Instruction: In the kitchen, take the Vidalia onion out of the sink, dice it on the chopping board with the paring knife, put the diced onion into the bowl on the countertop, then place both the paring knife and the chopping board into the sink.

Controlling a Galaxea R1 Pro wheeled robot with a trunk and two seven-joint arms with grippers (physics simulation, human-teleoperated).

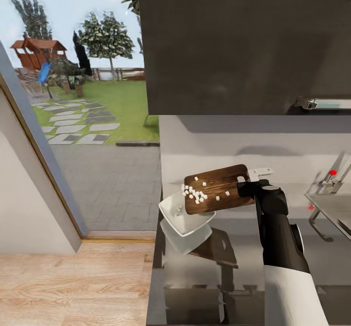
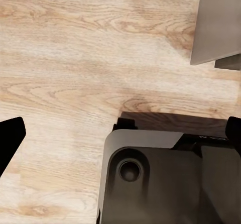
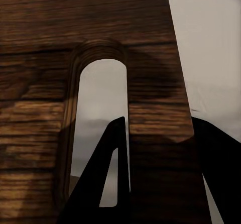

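Note:
My right gripper (image 1: 246,187) is shut on the handle end of the dark wood chopping board (image 1: 219,189) and holds it tilted above the countertop (image 1: 326,262). Several white pieces of diced Vidalia onion (image 1: 199,194) lie on the board, bunched toward its lowered left edge. That edge hangs over the white bowl (image 1: 183,217) at the counter's left end. In the right wrist view the board (image 3: 35,83) and its oval slot fill the frame, with my right gripper (image 3: 160,184) clamped across it. My left gripper (image 2: 120,133) is open over the wood floor. The paring knife is out of view.
The sink (image 1: 334,214) and its chrome tap (image 1: 332,179) with a red dot sit at the far right. A dark wall cabinet (image 1: 243,43) hangs overhead. Left of the counter is wood floor (image 1: 73,282) and a glass door onto a garden. The robot's base (image 2: 165,184) is below my left gripper.

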